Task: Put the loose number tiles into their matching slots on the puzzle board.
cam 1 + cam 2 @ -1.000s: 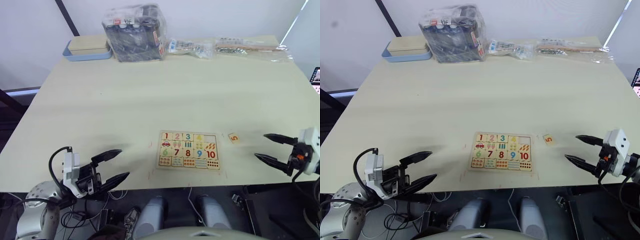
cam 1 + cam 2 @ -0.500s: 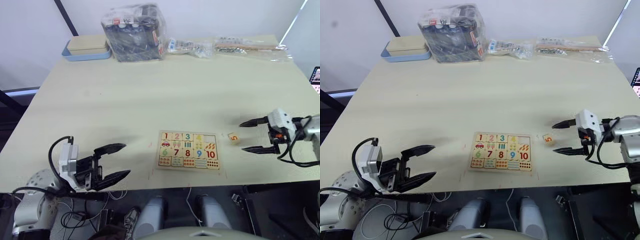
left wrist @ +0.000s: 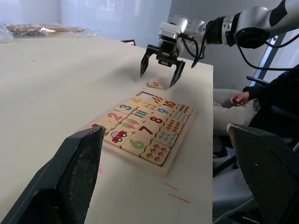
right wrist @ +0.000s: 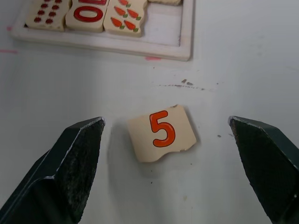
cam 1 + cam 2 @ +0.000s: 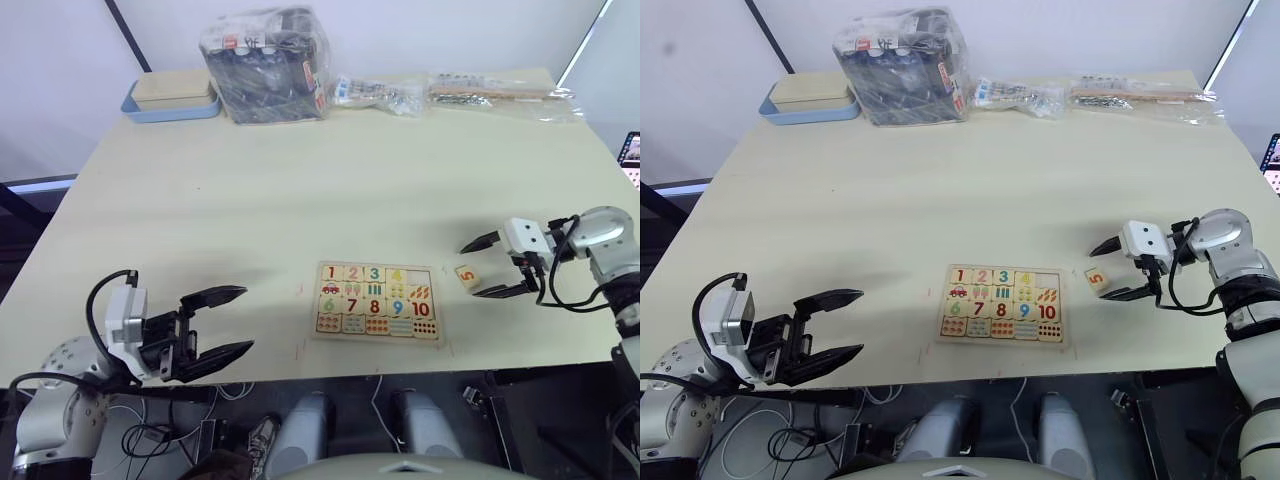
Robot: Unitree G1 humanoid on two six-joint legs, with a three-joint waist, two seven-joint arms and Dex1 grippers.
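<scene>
The puzzle board (image 5: pixel 378 300) lies near the table's front edge, with tiles 1 to 4 seated in its top row. The slot (image 5: pixel 422 275) at that row's right end is bare wood. One loose tile printed with an orange 5 (image 5: pixel 467 277) lies flat on the table just right of the board, also seen as the tile (image 4: pixel 162 132) in the right wrist view. My right gripper (image 5: pixel 472 270) is open and straddles the tile, one finger on each side, touching neither edge. My left gripper (image 5: pixel 247 320) is open and empty, well left of the board at the front edge.
A blue tray with a beige lid (image 5: pixel 172 97), a plastic-wrapped dark box (image 5: pixel 268 65) and flat plastic bags (image 5: pixel 495 90) line the table's far edge. A seated person's hand (image 3: pixel 240 98) shows beyond the table's right side.
My right gripper has moved left and down from just right of the tile to straddle the 5 tile. The left gripper has stayed open at the front left.
</scene>
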